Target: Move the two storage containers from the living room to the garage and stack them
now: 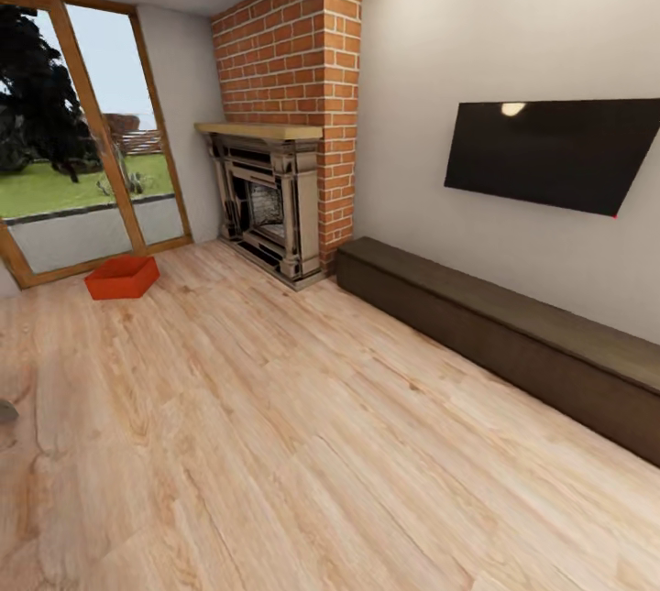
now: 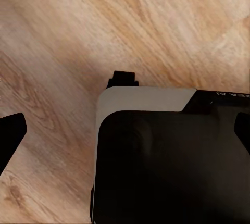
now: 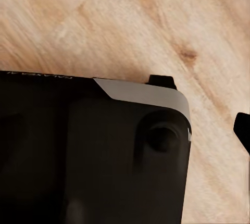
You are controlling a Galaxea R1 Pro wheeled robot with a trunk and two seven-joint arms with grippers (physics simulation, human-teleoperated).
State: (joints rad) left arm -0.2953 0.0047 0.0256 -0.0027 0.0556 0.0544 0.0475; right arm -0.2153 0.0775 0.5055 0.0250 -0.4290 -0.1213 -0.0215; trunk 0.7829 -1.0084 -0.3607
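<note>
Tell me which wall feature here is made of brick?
The fireplace chimney, in red brick between the glass door and the black wall TV.

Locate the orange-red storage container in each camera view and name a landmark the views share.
Head view: storage container sits on the wood plank floor at left, in front of the glass door.
Left wrist view: not in it.
Right wrist view: not in it.
Shared landmark: the wood plank floor.
</note>
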